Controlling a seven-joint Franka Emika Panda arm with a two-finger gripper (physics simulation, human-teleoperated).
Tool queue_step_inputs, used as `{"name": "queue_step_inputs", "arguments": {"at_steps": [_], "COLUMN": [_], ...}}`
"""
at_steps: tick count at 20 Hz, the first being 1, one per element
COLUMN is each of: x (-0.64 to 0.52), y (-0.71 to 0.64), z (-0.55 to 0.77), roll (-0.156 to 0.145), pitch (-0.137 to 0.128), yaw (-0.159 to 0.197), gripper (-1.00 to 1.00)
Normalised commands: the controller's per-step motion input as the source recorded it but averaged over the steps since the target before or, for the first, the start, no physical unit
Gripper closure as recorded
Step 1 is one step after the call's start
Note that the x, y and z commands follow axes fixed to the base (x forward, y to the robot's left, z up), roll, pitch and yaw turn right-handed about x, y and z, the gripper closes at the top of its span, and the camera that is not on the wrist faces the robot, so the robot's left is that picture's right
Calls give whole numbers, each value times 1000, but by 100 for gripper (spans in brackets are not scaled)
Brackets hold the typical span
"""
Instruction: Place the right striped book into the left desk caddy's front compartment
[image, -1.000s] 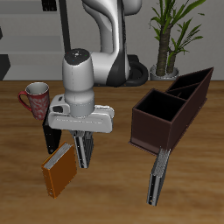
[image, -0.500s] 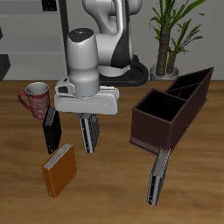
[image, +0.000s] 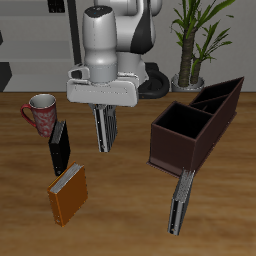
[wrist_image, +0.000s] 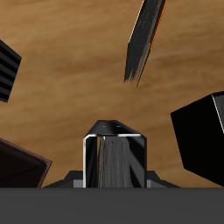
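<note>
One right striped book (image: 104, 129) hanging upright beneath pincer (image: 103, 107), pinched by its top end, clear of table (image: 130, 210)

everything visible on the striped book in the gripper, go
The right striped book is thin and dark grey with pale lengthwise stripes. It hangs nearly upright, slightly tilted, clamped at its upper end by the gripper, with most of its length below the fingers. It is clear of the table, touching nothing else, between the plain black book and the dark brown caddy. The wrist view shows its edge end-on.

Right striped book (image: 103, 128) hangs upright above table, left desk caddy (image: 196, 124) nearby.
</note>
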Motion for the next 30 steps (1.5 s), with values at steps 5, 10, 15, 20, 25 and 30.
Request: {"name": "queue_step_inputs", "arguments": {"at_steps": [5,10,15,20,25,30], "x": [-438,-492,-408,-430,-263,-291], "y": [83,81,131,169,110,258], "z": [199,209,154,188,49,5], "roll": [-1,-15,-4,13,-22,-11], "pitch": [-45,-59,-38,-56,-32,-18], "yaw": [-36,-40,-19,-43,-52,-27], "gripper": [100,100,100,100,100,100]}}
